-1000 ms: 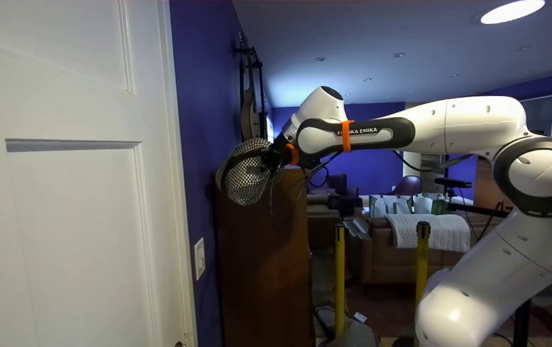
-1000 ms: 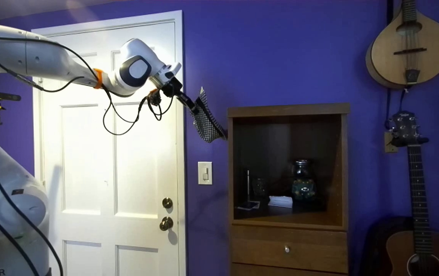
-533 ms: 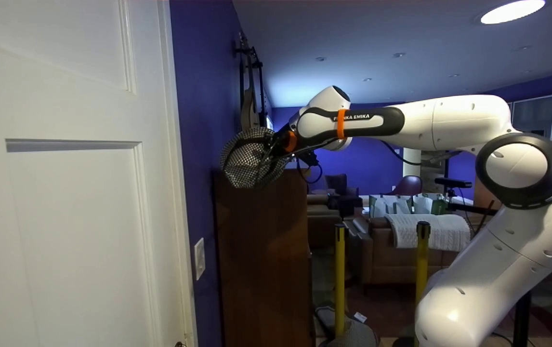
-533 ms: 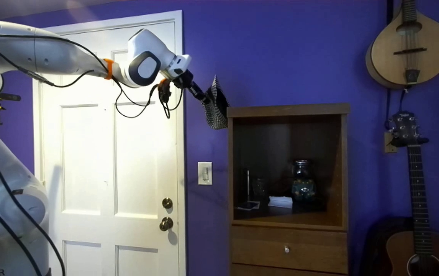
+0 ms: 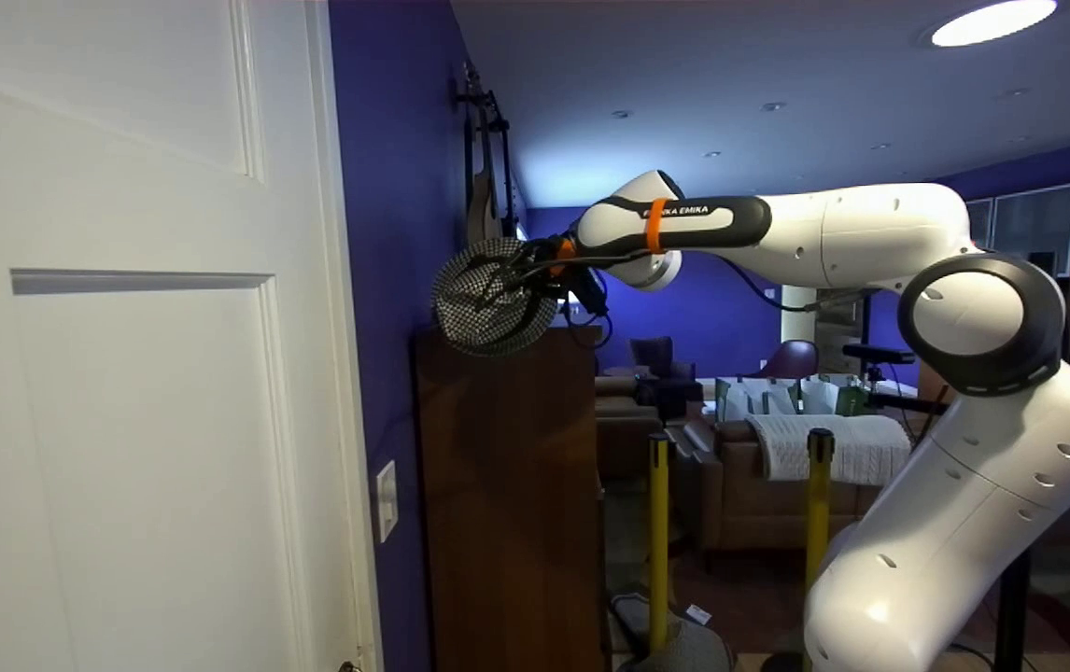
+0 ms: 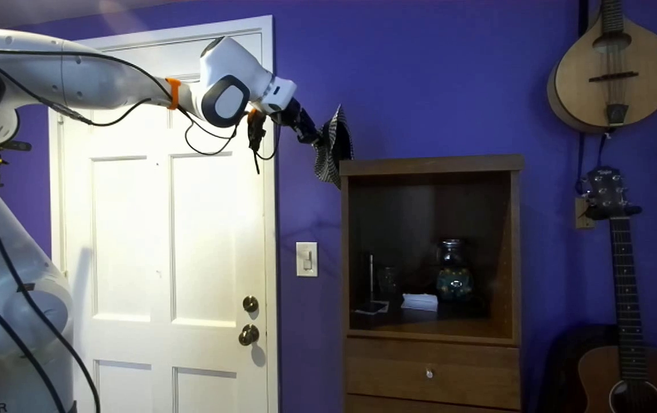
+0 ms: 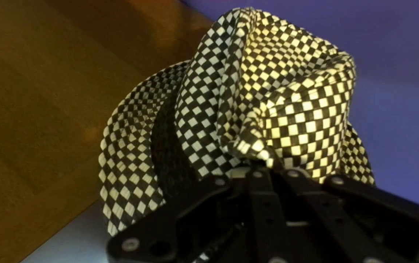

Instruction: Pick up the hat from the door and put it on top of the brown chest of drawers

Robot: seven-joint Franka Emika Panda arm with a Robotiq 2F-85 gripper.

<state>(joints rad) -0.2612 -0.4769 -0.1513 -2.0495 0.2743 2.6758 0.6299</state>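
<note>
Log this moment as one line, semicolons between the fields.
hold: hat, crown pinched by the fingers; pose: tilted, beside the top edge of the brown chest of drawers; placement: not yet done

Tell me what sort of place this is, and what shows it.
Likely a living room in a home: a brown sofa with a pale throw over it, a guitar and a mandolin-like instrument by the purple wall.

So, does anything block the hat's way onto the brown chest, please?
Only the top edge of the brown chest itself: the lower part of the hat appears to hang below that level. Nothing else visible intervenes.
</note>
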